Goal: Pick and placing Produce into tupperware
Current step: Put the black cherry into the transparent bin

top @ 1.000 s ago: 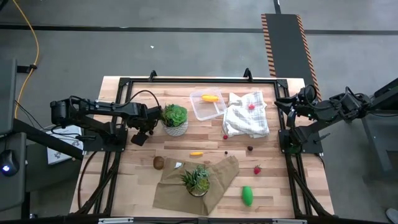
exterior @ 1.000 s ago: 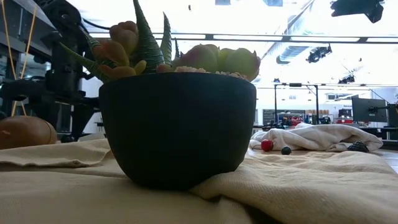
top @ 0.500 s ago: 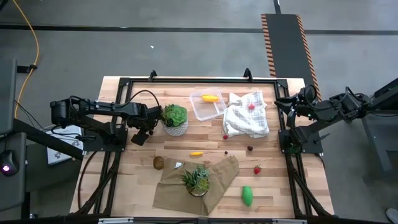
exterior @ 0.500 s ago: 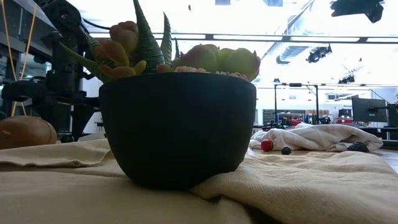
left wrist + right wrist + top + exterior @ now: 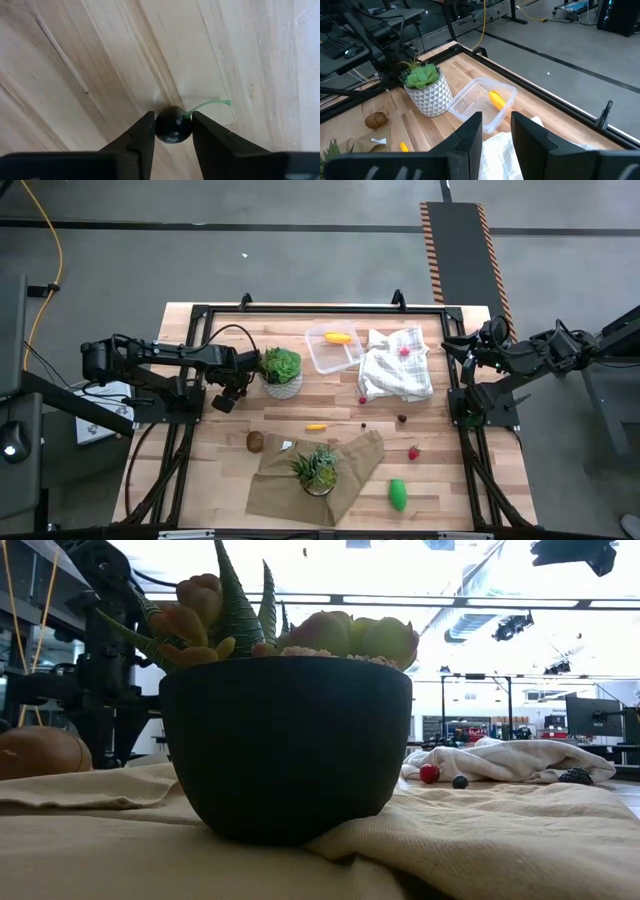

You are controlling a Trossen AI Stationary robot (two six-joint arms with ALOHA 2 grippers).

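Note:
My left gripper [image 5: 222, 402] points down at the table's left side, beside the white-potted plant [image 5: 281, 372]. It is shut on a tiny dark berry [image 5: 173, 125] with a thin green stem [image 5: 210, 104]. The clear tupperware [image 5: 334, 348] at the far middle holds a yellow piece [image 5: 338, 337]. Other produce lies loose on the table: a yellow piece [image 5: 316, 426], a brown ball [image 5: 255, 441], a red berry [image 5: 413, 452] and a green piece [image 5: 398, 494]. Another red berry [image 5: 404, 351] sits on the white cloth [image 5: 396, 365]. My right gripper [image 5: 447, 345] waits open, raised at the right edge. My left gripper pinches the dark berry's round body [image 5: 159, 126] between its two fingers, one on either side. The fingers come from above, pointing down. The berry sits on the wooden table top, its stem sticking out sideways past one finger [image 5: 212, 137].
A dark-potted plant [image 5: 318, 470] stands on a tan cloth [image 5: 355, 465] at the near middle and fills the low view. Small dark pieces [image 5: 402, 418] and a tiny red one [image 5: 362, 400] lie near the white cloth. A black frame [image 5: 300, 308] runs round the table.
My left gripper's fingers have drawn together around the dark berry, while the hand has stayed in place.

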